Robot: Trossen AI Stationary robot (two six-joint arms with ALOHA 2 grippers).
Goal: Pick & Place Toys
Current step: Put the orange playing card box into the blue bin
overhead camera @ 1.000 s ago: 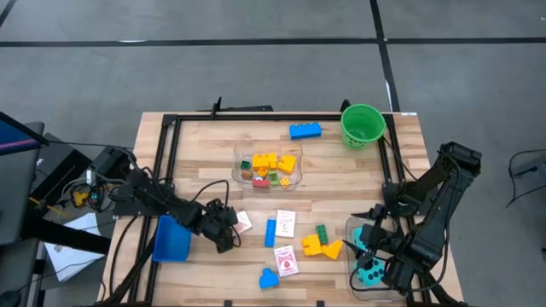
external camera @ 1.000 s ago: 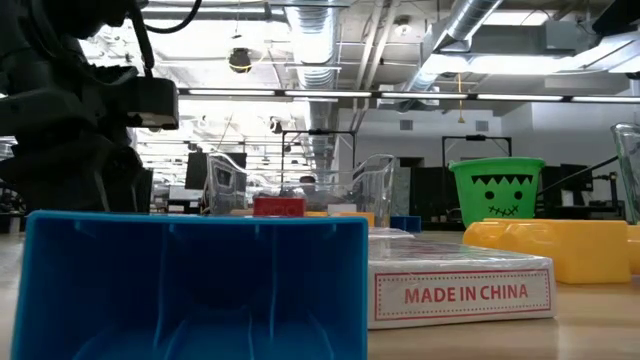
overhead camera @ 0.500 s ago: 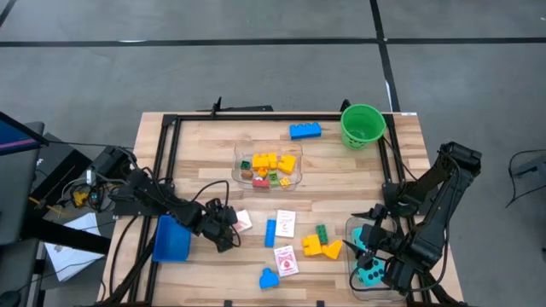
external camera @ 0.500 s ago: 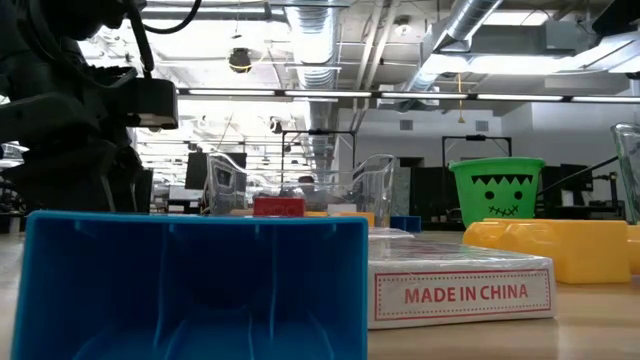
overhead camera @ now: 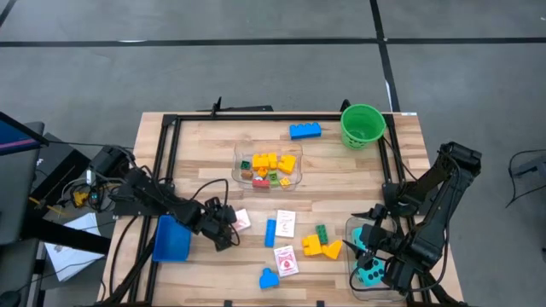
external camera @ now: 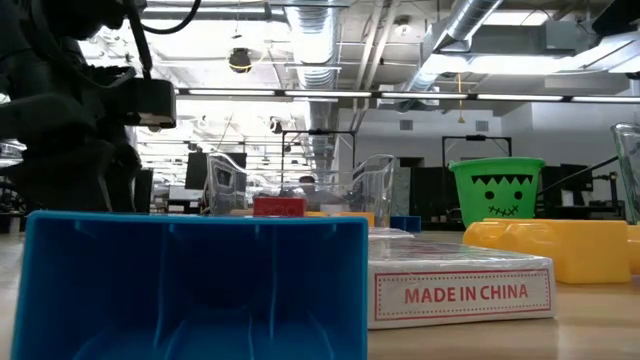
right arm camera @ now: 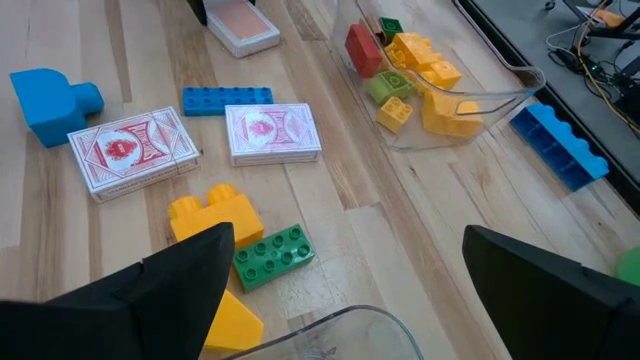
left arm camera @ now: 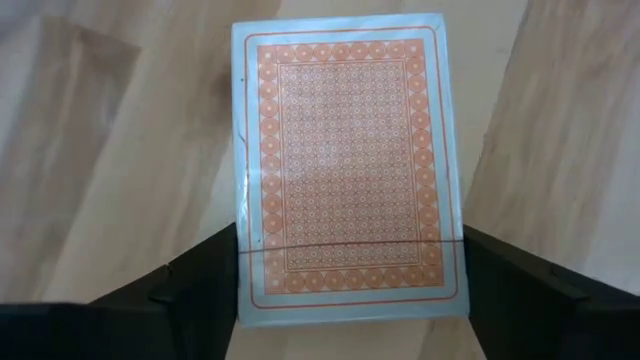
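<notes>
Card deck [left arm camera: 350,165] with an orange-patterned back fills the left wrist view, lying flat on the wooden table [overhead camera: 205,145] with the left gripper [overhead camera: 229,223] clamped on its two long edges; the high view, lower left of centre, shows only a pale corner beside the blue tray [overhead camera: 171,240]. Right gripper [overhead camera: 368,241], fingers apart, hangs over a clear tub [overhead camera: 351,228] at lower right, with bricks [right arm camera: 270,255] and two more decks [right arm camera: 272,132] scattered nearby

Only readable text: "MADE IN CHINA", red capitals in a red frame, on the end of the white card pack [external camera: 460,290] lying on the bench [external camera: 600,320].
</notes>
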